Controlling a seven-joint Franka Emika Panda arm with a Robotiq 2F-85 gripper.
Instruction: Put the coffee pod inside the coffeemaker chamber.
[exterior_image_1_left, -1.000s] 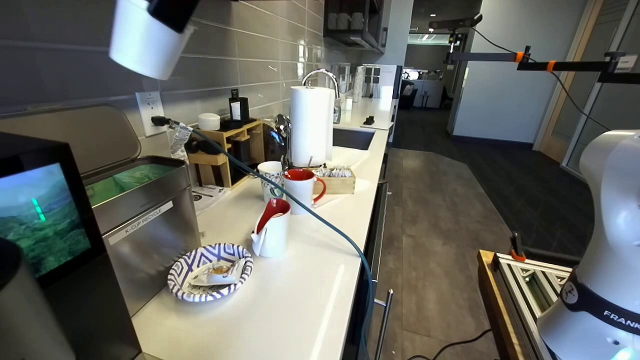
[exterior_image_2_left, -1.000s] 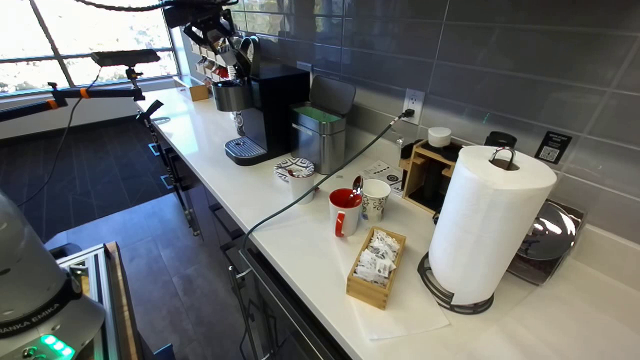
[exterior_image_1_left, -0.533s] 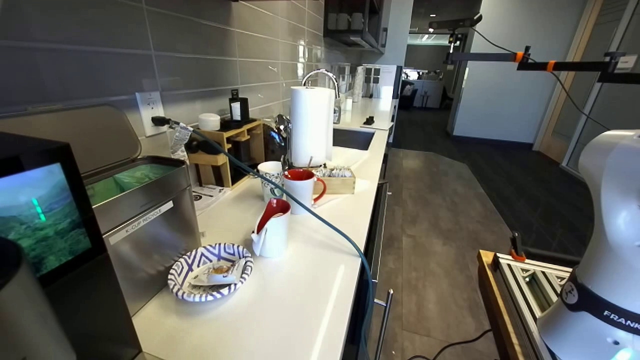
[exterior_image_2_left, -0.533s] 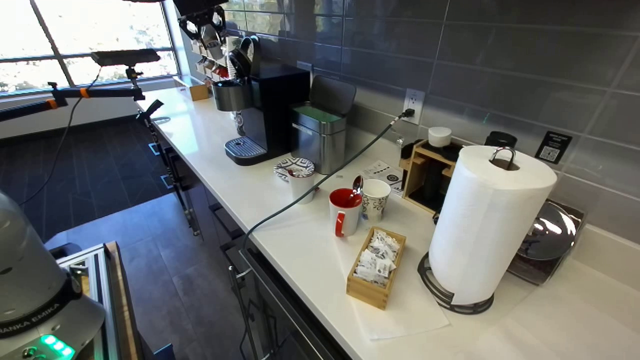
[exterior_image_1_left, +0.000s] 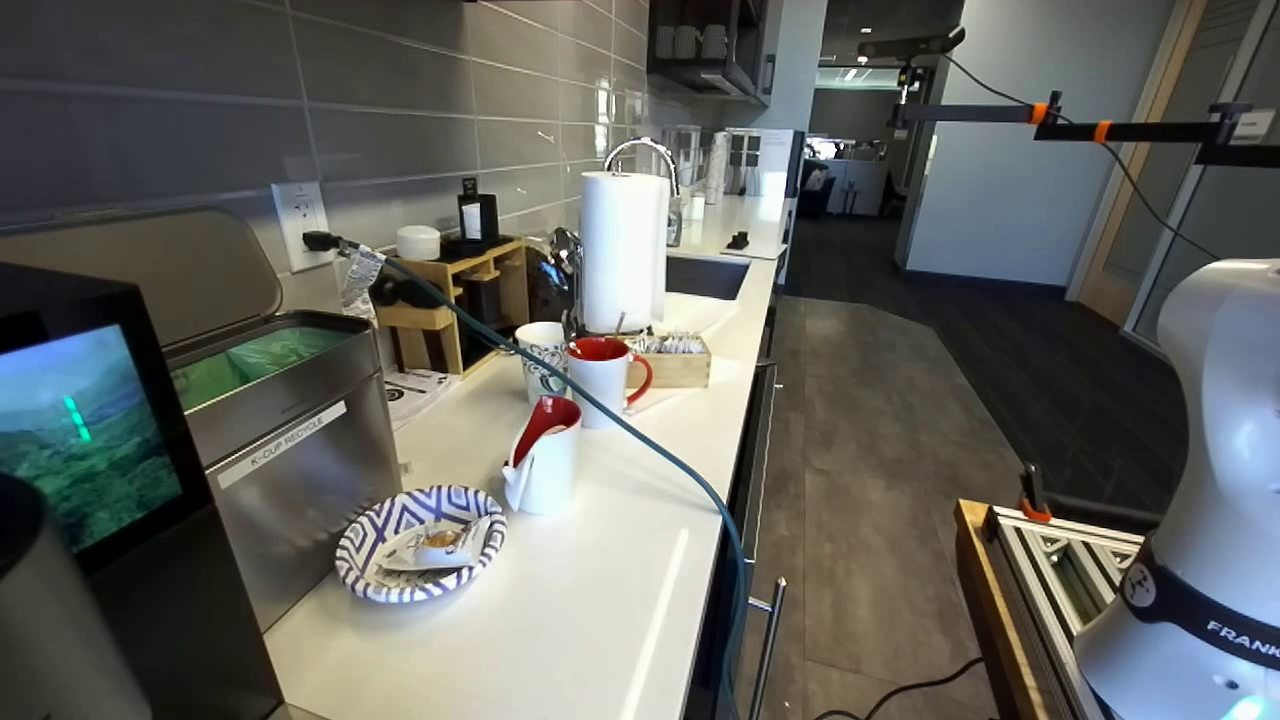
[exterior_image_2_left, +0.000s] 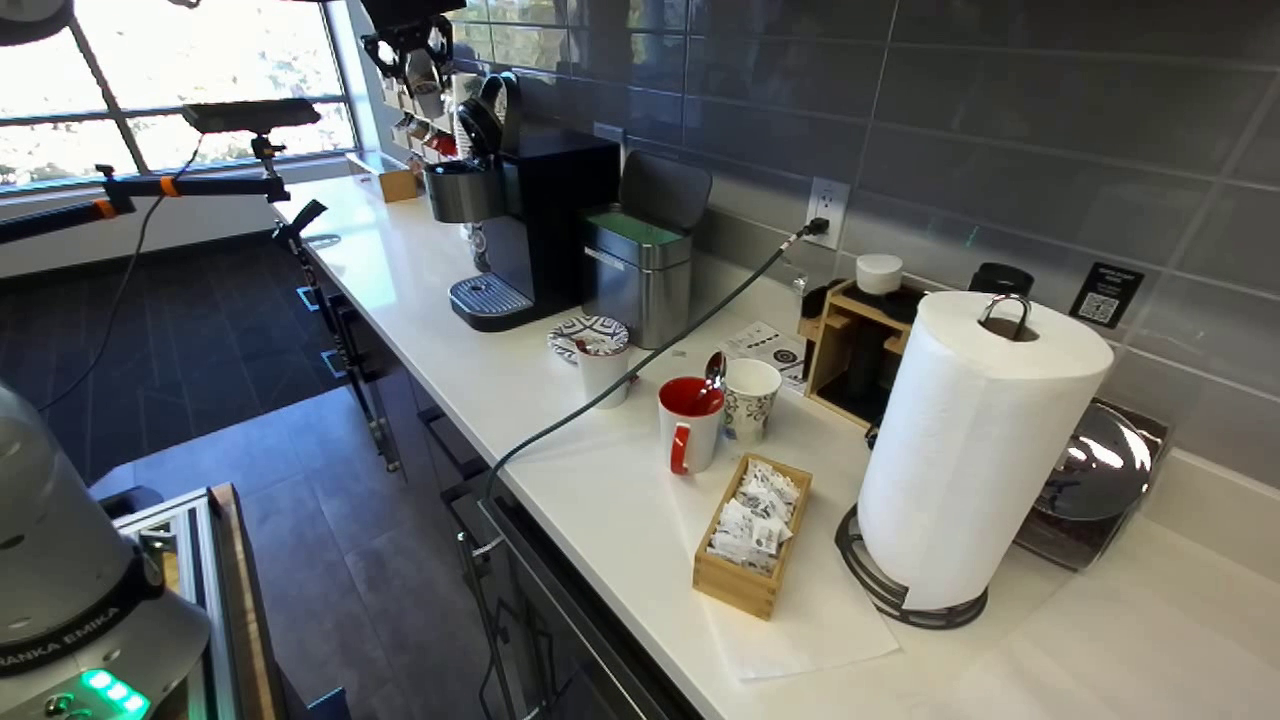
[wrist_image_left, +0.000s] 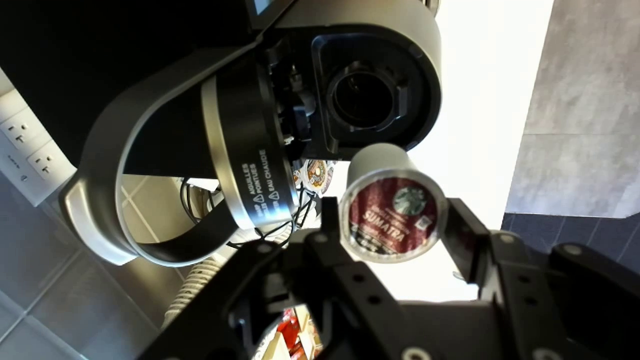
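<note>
My gripper (wrist_image_left: 392, 220) is shut on the coffee pod (wrist_image_left: 385, 215), a pale capsule with a dark red lid, held by its rim between the fingertips. The pod's lid faces the wrist camera. The black coffeemaker (exterior_image_2_left: 565, 200) stands open. Its chamber is a round dark hole (wrist_image_left: 363, 99) in the wrist view, empty as far as I can see. The pod is apart from it, below it in that picture. In an exterior view my gripper (exterior_image_2_left: 412, 65) is above and left of the machine's front. An exterior view shows the touchscreen (exterior_image_1_left: 80, 430), but not the gripper.
The raised lid handle (wrist_image_left: 102, 165) and its needle-warning part (wrist_image_left: 255, 175) stand beside the chamber. A steel bin (exterior_image_2_left: 640, 285) with open lid is beside the machine. A cable (exterior_image_1_left: 650, 445) crosses the counter. A patterned bowl (exterior_image_1_left: 350, 575) and a mug (exterior_image_1_left: 600, 385) stand further along.
The gripper with the pod has moved away from the raised lid, leftward in an exterior view, and straightened. The pod has left the top of an exterior view. The last half second shows slight motion.
</note>
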